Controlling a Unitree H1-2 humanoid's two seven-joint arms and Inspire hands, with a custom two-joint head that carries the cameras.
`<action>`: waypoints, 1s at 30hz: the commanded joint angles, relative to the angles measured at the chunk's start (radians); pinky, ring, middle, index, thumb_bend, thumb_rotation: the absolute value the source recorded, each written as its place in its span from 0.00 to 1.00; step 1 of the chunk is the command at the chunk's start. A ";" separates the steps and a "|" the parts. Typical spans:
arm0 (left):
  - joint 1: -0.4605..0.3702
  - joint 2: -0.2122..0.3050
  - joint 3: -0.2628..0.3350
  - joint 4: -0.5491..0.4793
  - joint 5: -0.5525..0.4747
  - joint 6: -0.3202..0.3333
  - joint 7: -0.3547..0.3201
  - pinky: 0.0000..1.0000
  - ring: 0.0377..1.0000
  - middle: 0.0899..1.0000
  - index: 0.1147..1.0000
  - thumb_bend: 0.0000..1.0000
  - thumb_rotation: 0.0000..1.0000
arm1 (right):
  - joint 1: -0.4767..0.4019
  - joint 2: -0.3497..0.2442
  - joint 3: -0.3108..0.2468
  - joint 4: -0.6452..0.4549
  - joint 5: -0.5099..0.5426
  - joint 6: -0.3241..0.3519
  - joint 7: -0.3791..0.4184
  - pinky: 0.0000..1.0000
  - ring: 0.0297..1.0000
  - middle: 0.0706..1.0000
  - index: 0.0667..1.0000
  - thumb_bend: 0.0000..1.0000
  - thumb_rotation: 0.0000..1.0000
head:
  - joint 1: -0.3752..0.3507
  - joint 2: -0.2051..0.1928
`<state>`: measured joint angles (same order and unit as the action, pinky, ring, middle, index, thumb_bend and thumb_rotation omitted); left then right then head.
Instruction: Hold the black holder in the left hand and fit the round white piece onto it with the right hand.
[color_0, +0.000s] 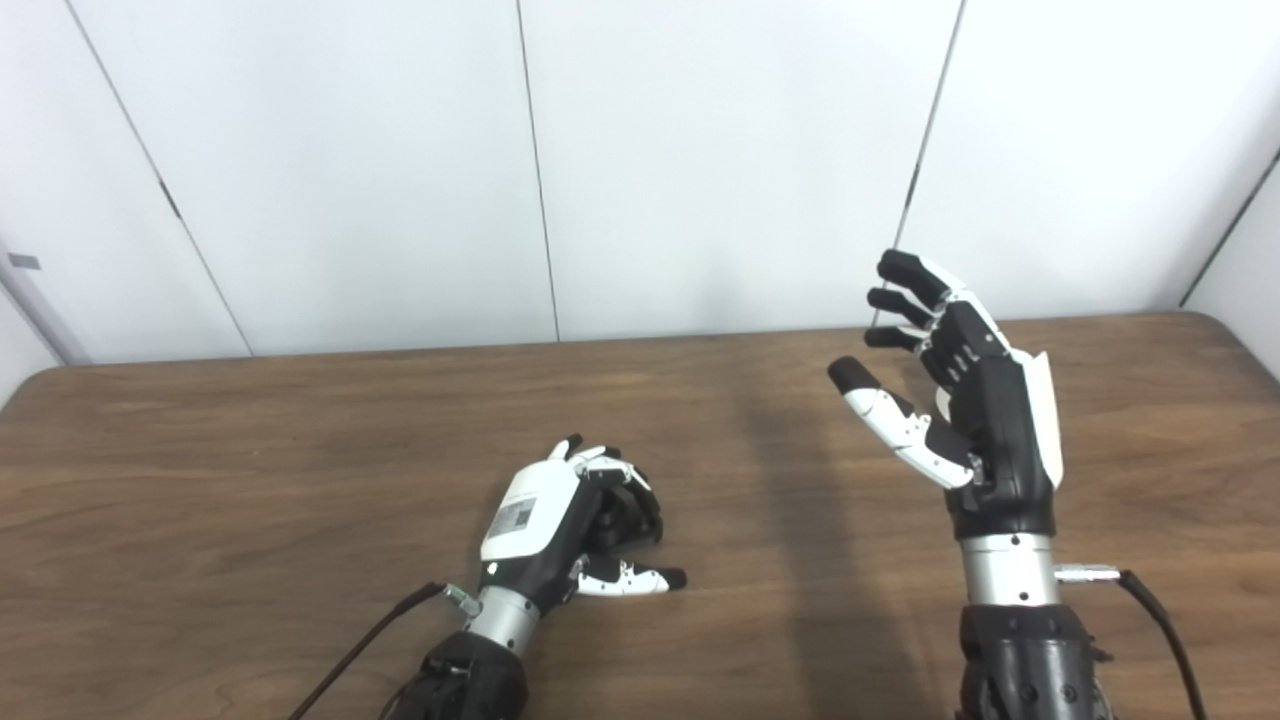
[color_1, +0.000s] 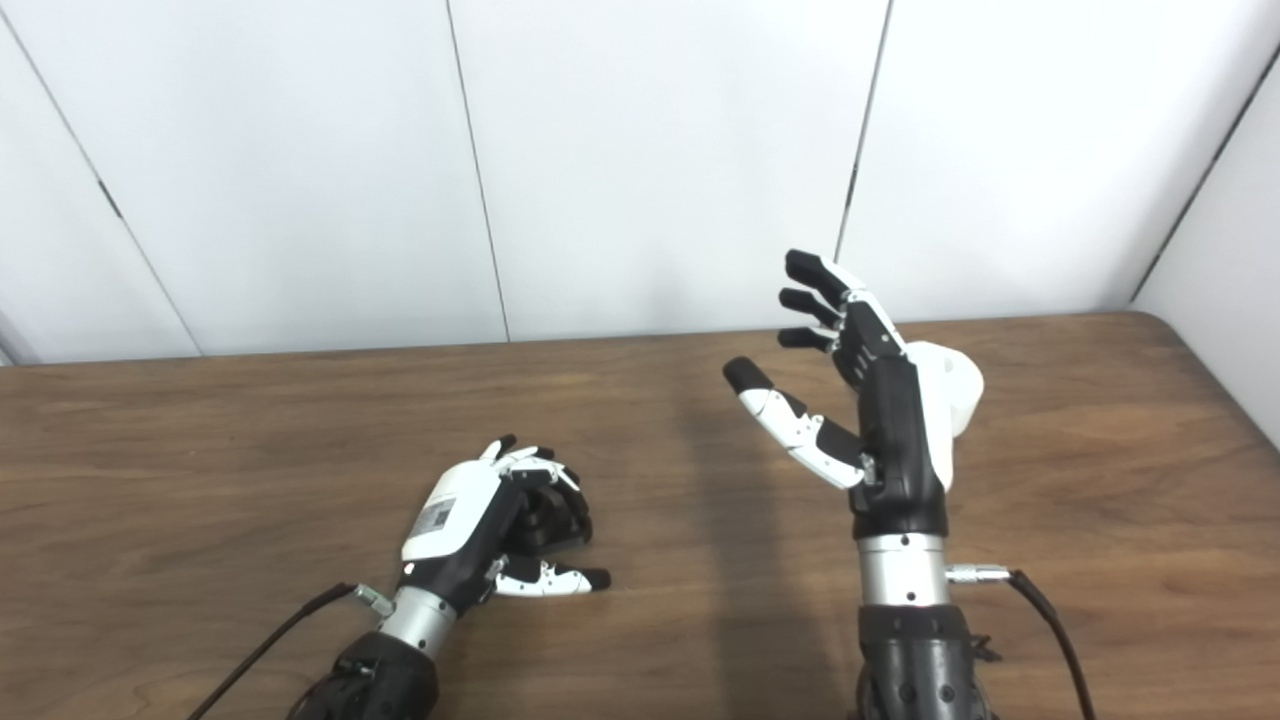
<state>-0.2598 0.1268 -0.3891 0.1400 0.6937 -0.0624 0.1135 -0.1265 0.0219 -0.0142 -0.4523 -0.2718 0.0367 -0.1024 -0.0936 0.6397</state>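
My left hand rests low on the wooden table, fingers curled over a dark bulk that I take for the black holder, thumb stretched out to the right along the surface. The holder's shape is mostly hidden by the fingers. My right hand is raised above the table's right half, upright, open, fingers and thumb spread with nothing between them. A rounded white form shows just behind that hand. I cannot tell whether it is the round white piece or the hand's own back cover.
White wall panels stand right behind the table's far edge. The table's rounded right corner is close to the right arm. Black cables trail from both wrists toward the near edge.
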 joint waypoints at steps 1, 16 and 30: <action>-0.028 -0.010 0.007 -0.008 -0.006 -0.034 0.019 0.99 0.87 0.70 0.47 1.00 0.26 | -0.020 0.009 0.006 -0.019 -0.007 -0.034 -0.011 0.66 0.78 0.81 0.77 0.50 0.35 | -0.001 0.001; -0.054 -0.002 0.051 -0.032 -0.091 -0.029 -0.057 0.90 0.90 0.89 0.89 1.00 0.32 | 0.012 0.011 0.022 -0.016 -0.015 -0.047 -0.006 0.65 0.77 0.80 0.76 0.48 0.35 | 0.012 -0.003; -0.065 0.133 0.130 -0.088 -0.162 0.043 -0.236 0.94 0.97 0.97 1.00 1.00 0.31 | 0.036 0.014 0.024 -0.008 -0.002 -0.064 -0.013 0.63 0.77 0.80 0.75 0.46 0.33 | 0.022 -0.002</action>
<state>-0.2987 0.2451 -0.2705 0.0830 0.5413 -0.0137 -0.1193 -0.0752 0.0282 0.0100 -0.4426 -0.2819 0.0224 -0.1027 -0.0706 0.6366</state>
